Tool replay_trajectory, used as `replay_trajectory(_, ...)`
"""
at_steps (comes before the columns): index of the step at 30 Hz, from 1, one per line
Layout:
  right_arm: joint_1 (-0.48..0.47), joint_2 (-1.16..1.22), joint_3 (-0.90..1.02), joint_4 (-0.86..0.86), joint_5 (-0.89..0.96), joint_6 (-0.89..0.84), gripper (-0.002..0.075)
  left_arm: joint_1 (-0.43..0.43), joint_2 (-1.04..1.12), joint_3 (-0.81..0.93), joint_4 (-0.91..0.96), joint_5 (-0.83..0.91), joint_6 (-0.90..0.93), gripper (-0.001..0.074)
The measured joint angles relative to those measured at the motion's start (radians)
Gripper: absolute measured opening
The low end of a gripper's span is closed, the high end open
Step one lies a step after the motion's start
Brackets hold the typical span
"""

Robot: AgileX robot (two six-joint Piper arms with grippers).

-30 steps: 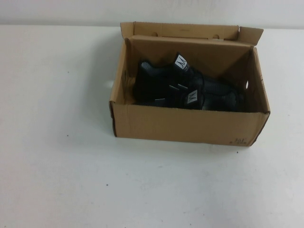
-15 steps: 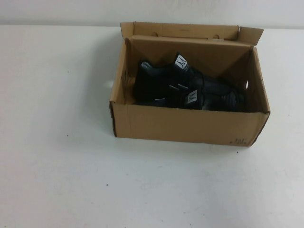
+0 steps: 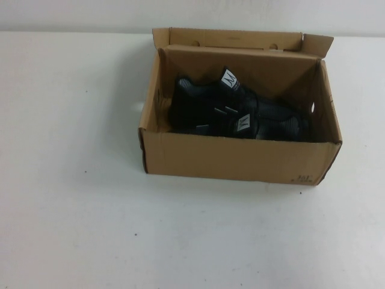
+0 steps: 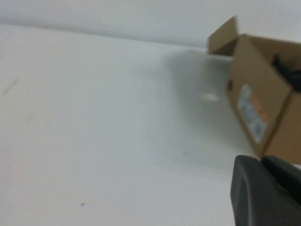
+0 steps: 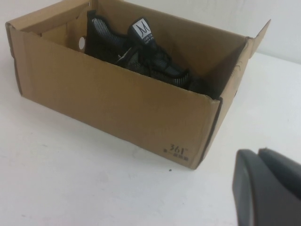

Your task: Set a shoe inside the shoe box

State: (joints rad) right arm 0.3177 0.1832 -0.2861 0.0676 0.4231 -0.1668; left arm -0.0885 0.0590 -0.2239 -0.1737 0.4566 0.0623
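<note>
The brown cardboard shoe box (image 3: pixel 240 159) stands open at the middle of the white table, its lid flap folded back at the far side. Two black mesh shoes lie inside it: one shoe (image 3: pixel 195 99) toward the far left, the other (image 3: pixel 277 125) along the near wall, each with a white tongue tag. The right wrist view shows the shoe box (image 5: pixel 117 101) with a shoe (image 5: pixel 136 47) in it. My right gripper (image 5: pixel 259 153) is shut and empty, off the box's near right corner. My left gripper (image 4: pixel 262 161) is shut and empty, left of the box (image 4: pixel 263 89). Neither arm appears in the high view.
The white table (image 3: pixel 78 211) spreads out around the box on the left, right and near sides. A pale wall (image 3: pixel 72 15) runs behind the table's far edge.
</note>
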Motion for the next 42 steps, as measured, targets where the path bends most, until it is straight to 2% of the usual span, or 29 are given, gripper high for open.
replay_trajectory(4,0.000,0.000,0.000,0.000,0.000,0.000,-0.0016,0.000,-0.060,0.123,0.258,-0.041,-0.245,-0.0001)
replay_trajectory(9,0.000,0.000,0.000,0.000,0.002,0.000,-0.0016,0.000,-0.069,0.237,0.343,-0.058,-0.323,-0.0001)
replay_trajectory(13,0.000,0.000,0.000,0.000,0.004,0.000,-0.0016,-0.004,-0.070,0.248,0.351,-0.056,-0.300,-0.0001)
replay_trajectory(21,0.000,0.000,0.000,0.000,0.004,0.000,-0.0016,-0.080,-0.070,0.248,0.352,-0.056,-0.226,-0.0001)
replay_trajectory(32,0.000,0.000,0.000,0.000,0.004,0.002,-0.0016,-0.082,-0.070,0.248,0.307,-0.059,-0.219,-0.0001)
replay_trajectory(36,0.000,0.000,0.000,0.000,0.004,0.002,-0.0016,-0.058,-0.070,0.248,0.263,-0.064,-0.218,-0.0001)
replay_trajectory(42,0.000,0.000,0.000,0.000,0.006,0.002,-0.0016,0.007,-0.070,0.248,0.335,-0.064,-0.216,-0.0001)
